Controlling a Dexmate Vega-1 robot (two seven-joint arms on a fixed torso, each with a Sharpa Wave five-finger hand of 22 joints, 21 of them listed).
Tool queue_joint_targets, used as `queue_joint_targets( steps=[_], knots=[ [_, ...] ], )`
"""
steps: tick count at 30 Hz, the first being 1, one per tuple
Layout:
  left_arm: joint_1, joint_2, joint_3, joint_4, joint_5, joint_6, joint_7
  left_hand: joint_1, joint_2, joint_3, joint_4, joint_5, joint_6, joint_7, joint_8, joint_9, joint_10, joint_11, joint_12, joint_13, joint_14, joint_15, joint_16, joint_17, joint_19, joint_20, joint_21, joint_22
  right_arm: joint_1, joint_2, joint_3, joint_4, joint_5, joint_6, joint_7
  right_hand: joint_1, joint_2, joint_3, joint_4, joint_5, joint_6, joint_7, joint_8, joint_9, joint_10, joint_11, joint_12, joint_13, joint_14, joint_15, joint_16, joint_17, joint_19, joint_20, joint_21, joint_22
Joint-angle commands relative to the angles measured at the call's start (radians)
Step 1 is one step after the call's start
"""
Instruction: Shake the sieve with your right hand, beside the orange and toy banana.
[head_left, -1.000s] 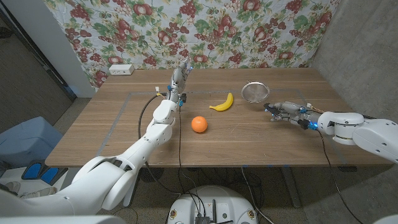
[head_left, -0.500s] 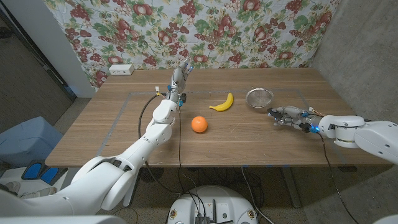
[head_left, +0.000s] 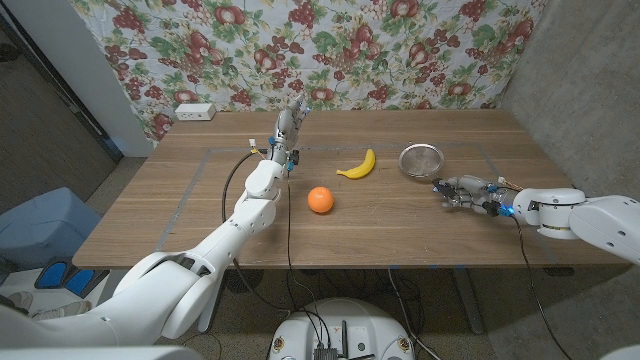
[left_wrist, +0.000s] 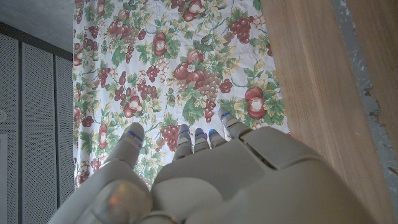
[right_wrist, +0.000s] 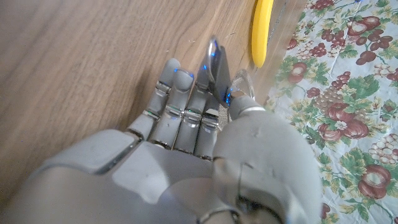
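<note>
The round metal sieve (head_left: 420, 159) lies low on the table, right of the toy banana (head_left: 357, 165) and the orange (head_left: 320, 199). My right hand (head_left: 463, 189) is just right of the bowl and pinches its thin handle (right_wrist: 215, 61) between the thumb and the stretched fingers (right_wrist: 186, 99). In the right wrist view a bit of mesh (right_wrist: 242, 84) and the banana (right_wrist: 261, 31) show past the fingertips. My left hand (head_left: 290, 125) is held about level at the back of the table, left of the banana, with its fingers (left_wrist: 194, 138) apart and nothing in it.
A white box (head_left: 194, 111) sits at the table's back left corner, in front of the floral cloth (head_left: 330, 40). The table's right edge runs close to a grey wall (head_left: 590, 90). A blue bin (head_left: 45, 225) stands on the floor to the left.
The sieve was raised and tilted; it has come down level onto the table. My right hand has drawn slightly right and nearer with it. The left arm has stayed still.
</note>
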Motion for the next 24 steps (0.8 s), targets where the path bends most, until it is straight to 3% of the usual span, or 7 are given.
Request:
queue_joint_targets(
  steps=[1,3,6,10,16,21,24],
  knots=[
    [-0.012,-0.004,-0.003,0.022,-0.01,0.003,-0.015,-0.006,0.049,0.001,-0.009,0.005,0.004,0.007,0.004,0.002,0.002,0.002,0.006,0.0,0.005,-0.014,0.002,0.001,0.009,0.002,0.003,0.002,-0.001,0.015,-0.005,0.04,0.028,0.024,0.076,-0.005,-0.004,0.035,-0.045,0.01,0.001,0.025,-0.017,-0.009,-0.023,0.026,-0.02,-0.015,-0.032,-0.061,-0.006,-0.001,-0.03,0.009,-0.007,0.003],
    [-0.014,-0.005,-0.004,0.027,-0.013,0.002,-0.02,-0.006,0.049,0.001,-0.01,0.005,0.005,0.009,0.004,0.003,0.003,0.003,0.006,0.0,0.007,-0.011,0.002,0.001,0.011,0.002,0.002,0.002,-0.006,0.017,-0.004,0.043,0.023,0.039,0.087,-0.065,-0.022,0.001,-0.025,0.008,-0.023,0.03,-0.037,-0.025,-0.051,0.038,-0.047,-0.042,-0.031,-0.037,-0.075,-0.1,-0.042,0.018,-0.018,0.002],
    [-0.017,-0.007,-0.005,0.034,-0.012,-0.002,-0.018,-0.005,0.049,0.001,-0.011,0.005,0.006,0.009,0.004,0.003,0.003,0.005,0.006,0.0,0.007,-0.01,0.002,0.001,0.012,0.003,0.002,0.002,-0.016,0.022,-0.003,0.047,0.007,0.069,0.099,-0.121,-0.039,-0.052,-0.024,0.004,-0.08,0.035,-0.065,-0.046,-0.114,0.059,-0.099,-0.08,-0.061,0.003,-0.161,-0.242,-0.072,0.045,-0.038,0.003],
    [-0.02,-0.008,-0.006,0.042,-0.016,-0.003,-0.025,-0.004,0.049,0.001,-0.013,0.005,0.007,0.011,0.004,0.003,0.004,0.005,0.006,0.0,0.008,-0.011,0.002,0.001,0.015,0.002,0.002,0.002,-0.026,0.034,0.0,0.048,-0.007,0.1,0.101,-0.166,-0.054,-0.083,-0.019,0.004,-0.141,0.028,-0.078,-0.061,-0.178,0.071,-0.149,-0.111,-0.118,0.027,-0.225,-0.316,-0.091,0.087,-0.054,0.004],
    [-0.025,-0.012,-0.009,0.055,-0.018,-0.013,-0.028,-0.002,0.048,0.001,-0.017,0.004,0.009,0.011,0.004,0.003,0.004,0.004,0.006,0.0,0.009,-0.01,0.001,0.0,0.018,0.001,0.002,0.003,-0.032,0.042,0.003,0.038,-0.019,0.116,0.083,-0.205,-0.07,-0.091,-0.023,0.005,-0.243,0.011,-0.087,-0.08,-0.284,0.072,-0.2,-0.117,-0.217,0.049,-0.321,-0.38,-0.113,0.106,-0.074,0.004],
    [-0.028,-0.014,-0.011,0.063,-0.021,-0.016,-0.033,-0.001,0.048,0.001,-0.019,0.004,0.009,0.011,0.004,0.003,0.004,0.003,0.005,0.0,0.008,-0.01,0.0,0.0,0.02,0.001,0.001,0.003,-0.042,0.054,0.006,0.033,-0.037,0.141,0.069,-0.248,-0.095,-0.1,-0.035,0.005,-0.411,0.005,-0.087,-0.115,-0.46,0.074,-0.283,-0.127,-0.38,0.087,-0.449,-0.44,-0.184,0.12,-0.113,0.007],
    [-0.03,-0.014,-0.012,0.067,-0.024,-0.017,-0.037,0.0,0.048,0.001,-0.021,0.004,0.009,0.012,0.003,0.003,0.004,0.001,0.005,0.0,0.01,-0.009,0.001,0.0,0.021,0.0,0.001,0.003,-0.051,0.065,0.009,0.028,-0.055,0.166,0.056,-0.256,-0.102,-0.104,-0.044,0.006,-0.483,0.008,-0.088,-0.134,-0.545,0.075,-0.33,-0.14,-0.453,0.091,-0.494,-0.455,-0.216,0.122,-0.13,0.006]
  ],
)
